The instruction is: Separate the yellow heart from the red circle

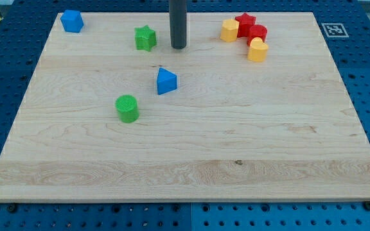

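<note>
The scene is being lit brightly and evenly from overhead. Only short, soft shadows are being cast at the bases of the blocks and beside the rod [178, 25]. The wooden bench [191, 154] is being rendered pale, with its grain being shown clearly and no strong glare. Focus is being held sharp across the whole view. Slight softness is being seen only at the far corners.

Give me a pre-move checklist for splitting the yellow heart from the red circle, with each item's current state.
1. My tip visible: ok.
2. Yellow heart located, view's upper right: ok.
3. Red circle located, just above the heart: ok.
4. Heart already apart from circle: not ok, they touch.
5. Path from tip to the pair free of blocks: not ok, yellow hexagon sits between.
6. Red star clear of circle: not ok, adjacent.
</note>
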`<action>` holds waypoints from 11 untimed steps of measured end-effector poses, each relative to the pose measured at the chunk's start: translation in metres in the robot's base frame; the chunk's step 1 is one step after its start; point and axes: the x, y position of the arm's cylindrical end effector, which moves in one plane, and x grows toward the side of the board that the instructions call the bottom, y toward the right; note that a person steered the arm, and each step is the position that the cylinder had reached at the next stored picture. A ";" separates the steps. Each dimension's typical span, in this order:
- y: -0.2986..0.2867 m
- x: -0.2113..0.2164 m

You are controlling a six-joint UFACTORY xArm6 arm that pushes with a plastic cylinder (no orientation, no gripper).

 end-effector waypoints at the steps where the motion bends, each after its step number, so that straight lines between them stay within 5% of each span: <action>1: 0.000 0.029; 6: 0.189 0.042; 9: 0.181 -0.031; 11: 0.145 -0.026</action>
